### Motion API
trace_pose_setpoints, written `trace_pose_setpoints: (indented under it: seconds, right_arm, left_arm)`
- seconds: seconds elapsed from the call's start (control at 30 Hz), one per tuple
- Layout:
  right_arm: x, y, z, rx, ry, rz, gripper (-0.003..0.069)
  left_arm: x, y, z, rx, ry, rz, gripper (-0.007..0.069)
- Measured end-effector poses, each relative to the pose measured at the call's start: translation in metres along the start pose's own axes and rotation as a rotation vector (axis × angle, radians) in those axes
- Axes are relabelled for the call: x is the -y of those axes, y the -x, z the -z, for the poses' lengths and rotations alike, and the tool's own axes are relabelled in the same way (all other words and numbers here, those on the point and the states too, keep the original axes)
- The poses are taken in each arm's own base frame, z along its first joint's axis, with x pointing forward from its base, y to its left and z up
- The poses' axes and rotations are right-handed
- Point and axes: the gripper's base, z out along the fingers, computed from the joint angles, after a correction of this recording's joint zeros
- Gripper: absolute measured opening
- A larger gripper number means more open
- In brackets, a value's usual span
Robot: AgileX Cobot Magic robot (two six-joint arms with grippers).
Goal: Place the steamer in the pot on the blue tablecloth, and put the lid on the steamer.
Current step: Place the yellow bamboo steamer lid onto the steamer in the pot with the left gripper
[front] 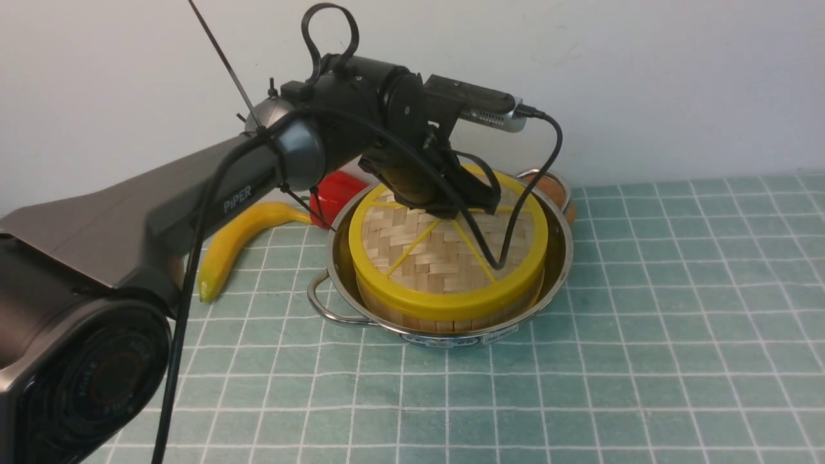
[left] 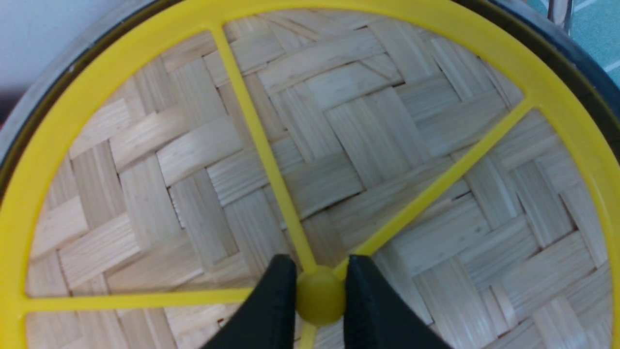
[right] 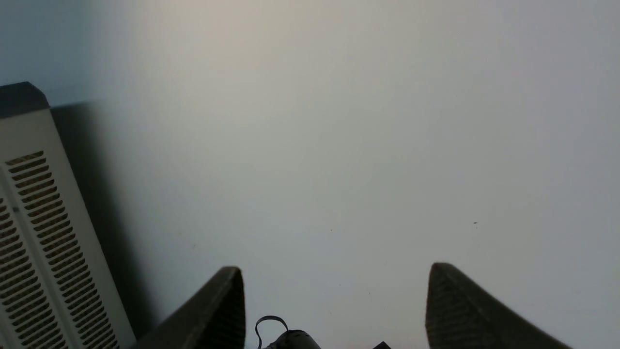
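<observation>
The pot (front: 566, 248) stands on the tablecloth (front: 644, 354), toward its back edge. The steamer (front: 445, 320) sits inside the pot, and the lid (front: 438, 258) lies flat on top of the steamer. The left gripper (left: 320, 269) is over the lid's middle, with one finger touching each side of the hub (left: 319, 298). A banana (front: 235, 241) lies on the tablecloth to the left of the pot, near it. A pepper (front: 335, 193) lies behind the banana, at the pot's back left. A rounded thing (front: 553, 188) sits just behind the pot, by its far handle. A wall (front: 644, 77) stands behind them all.
</observation>
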Motion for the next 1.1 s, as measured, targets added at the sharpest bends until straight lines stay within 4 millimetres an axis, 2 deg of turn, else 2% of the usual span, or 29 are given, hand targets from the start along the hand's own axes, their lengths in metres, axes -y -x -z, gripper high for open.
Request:
trace_pose_setpoints:
  seconds: [0.5, 0.6, 0.8, 0.83, 0.87, 0.93, 1.0, 1.03, 1.1]
  right_arm:
    - [-0.003, -0.001, 0.0, -0.007, 0.036, -0.017, 0.0488]
    - [-0.004, -0.001, 0.0, -0.008, 0.039, -0.018, 0.0488]
    - [-0.004, -0.001, 0.0, -0.008, 0.04, -0.019, 0.0488]
    - [-0.004, -0.001, 0.0, -0.008, 0.04, -0.019, 0.0488]
    - [-0.004, -0.001, 0.0, -0.008, 0.04, -0.019, 0.0488]
    - [-0.004, -0.001, 0.0, -0.008, 0.04, -0.019, 0.0488]
    - [-0.004, -0.001, 0.0, -0.008, 0.04, -0.019, 0.0488]
    - [-0.004, -0.001, 0.0, -0.008, 0.04, -0.019, 0.0488]
    - [-0.004, -0.001, 0.0, -0.009, 0.042, -0.018, 0.0488]
  left_arm:
    - [0.0, 0.0, 0.0, 0.0, 0.007, 0.002, 0.0117]
    - [-0.001, 0.0, 0.0, 0.001, 0.011, -0.002, 0.0139]
    - [-0.005, 0.001, 0.0, 0.012, 0.063, -0.052, 0.0349]
    - [-0.006, 0.001, 0.0, 0.011, 0.076, -0.064, 0.0403]
    - [-0.006, 0.001, 0.0, 0.011, 0.077, -0.066, 0.0403]
    - [-0.007, 0.002, 0.004, 0.016, 0.092, -0.079, 0.0498]
    - [-0.008, 0.003, 0.008, 0.018, 0.098, -0.083, 0.0526]
    - [-0.009, 0.007, 0.018, 0.031, 0.106, -0.086, 0.0561]
    - [-0.01, 0.014, 0.039, 0.067, 0.115, -0.087, 0.0585]
